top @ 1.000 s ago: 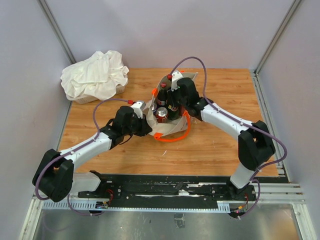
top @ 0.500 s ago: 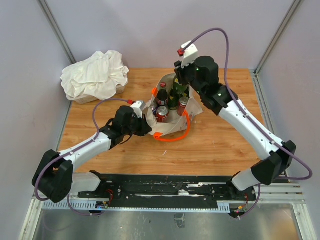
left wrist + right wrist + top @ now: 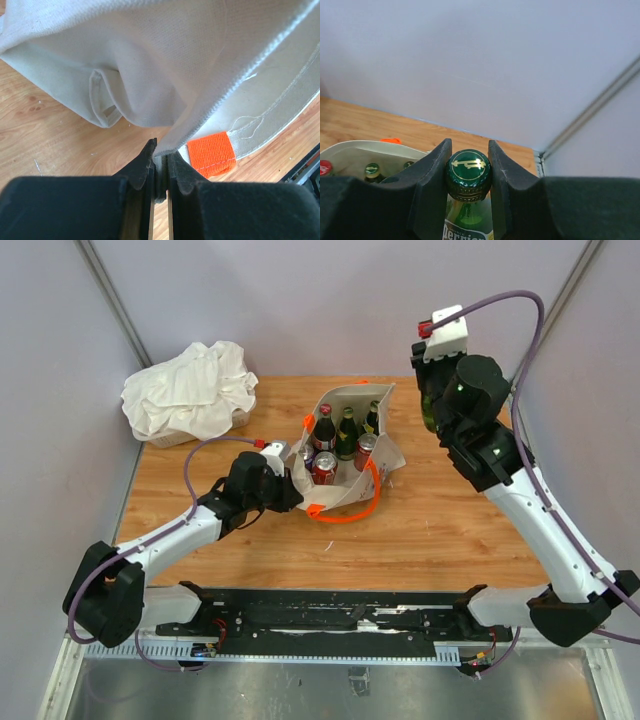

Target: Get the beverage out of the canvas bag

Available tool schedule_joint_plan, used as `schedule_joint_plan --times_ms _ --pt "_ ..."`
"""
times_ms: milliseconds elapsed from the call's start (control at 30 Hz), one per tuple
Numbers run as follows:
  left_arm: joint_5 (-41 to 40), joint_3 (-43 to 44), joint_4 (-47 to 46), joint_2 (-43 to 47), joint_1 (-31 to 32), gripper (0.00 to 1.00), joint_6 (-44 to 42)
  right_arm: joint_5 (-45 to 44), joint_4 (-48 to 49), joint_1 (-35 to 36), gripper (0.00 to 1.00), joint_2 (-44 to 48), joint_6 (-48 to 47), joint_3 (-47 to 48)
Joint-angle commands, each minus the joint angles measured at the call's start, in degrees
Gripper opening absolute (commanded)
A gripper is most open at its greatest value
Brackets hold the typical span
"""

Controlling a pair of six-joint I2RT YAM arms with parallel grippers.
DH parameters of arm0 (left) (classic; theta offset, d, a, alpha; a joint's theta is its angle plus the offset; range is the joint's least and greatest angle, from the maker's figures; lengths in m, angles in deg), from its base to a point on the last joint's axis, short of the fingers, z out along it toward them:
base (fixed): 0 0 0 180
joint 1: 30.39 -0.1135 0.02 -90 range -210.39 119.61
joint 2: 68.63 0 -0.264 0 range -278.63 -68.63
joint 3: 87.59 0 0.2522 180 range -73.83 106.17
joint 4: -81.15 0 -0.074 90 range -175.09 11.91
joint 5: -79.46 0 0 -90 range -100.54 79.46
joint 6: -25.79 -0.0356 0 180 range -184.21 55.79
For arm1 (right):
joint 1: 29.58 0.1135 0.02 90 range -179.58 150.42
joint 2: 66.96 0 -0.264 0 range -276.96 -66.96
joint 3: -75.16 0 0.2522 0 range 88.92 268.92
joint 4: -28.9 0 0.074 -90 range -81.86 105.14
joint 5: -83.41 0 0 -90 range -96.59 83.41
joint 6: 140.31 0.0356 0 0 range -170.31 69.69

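The beige canvas bag [image 3: 350, 475] with orange handles stands mid-table and holds several bottles and cans. My left gripper [image 3: 290, 492] is shut on the bag's near left rim; in the left wrist view the canvas hem [image 3: 161, 156] is pinched between the fingers. My right gripper [image 3: 432, 390] is raised high at the back right, clear of the bag, shut on the neck of a green Perrier bottle [image 3: 430, 408]. In the right wrist view the bottle's green cap [image 3: 468, 167] sits between the fingers [image 3: 432, 170]. The bag's rim [image 3: 365, 149] shows below left there.
A heap of white cloth [image 3: 190, 390] lies at the back left corner. Grey walls close the back and both sides. An orange handle [image 3: 350, 515] loops on the wood in front of the bag. The black rail [image 3: 330, 615] runs along the near edge.
My right gripper lifted the green bottle out of the bag and carried it up and to the right. The left gripper stayed shut on the bag's rim.
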Motion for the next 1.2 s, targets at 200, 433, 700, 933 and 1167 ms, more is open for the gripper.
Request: schedule_joint_plan --times_ms 200,433,700,933,1167 --pt "-5.04 -0.67 6.69 0.07 -0.49 0.03 -3.03 -5.23 2.8 -12.39 0.01 4.03 9.05 -7.53" --pt "-5.3 -0.4 7.32 -0.17 -0.48 0.03 -3.25 4.31 4.15 -24.03 0.01 1.54 18.76 -15.02" --pt "-5.61 0.71 7.33 -2.1 -0.49 0.02 -3.05 13.18 27.62 -29.9 0.01 -0.75 18.92 -33.39" --pt "-5.76 2.09 7.68 -3.86 -0.49 0.02 -3.25 16.7 38.12 -33.37 0.01 -3.98 23.3 -40.28" --pt "-5.53 2.83 7.56 -4.81 -0.48 0.02 -3.08 16.56 39.75 -33.48 0.01 -4.83 23.86 -42.85"
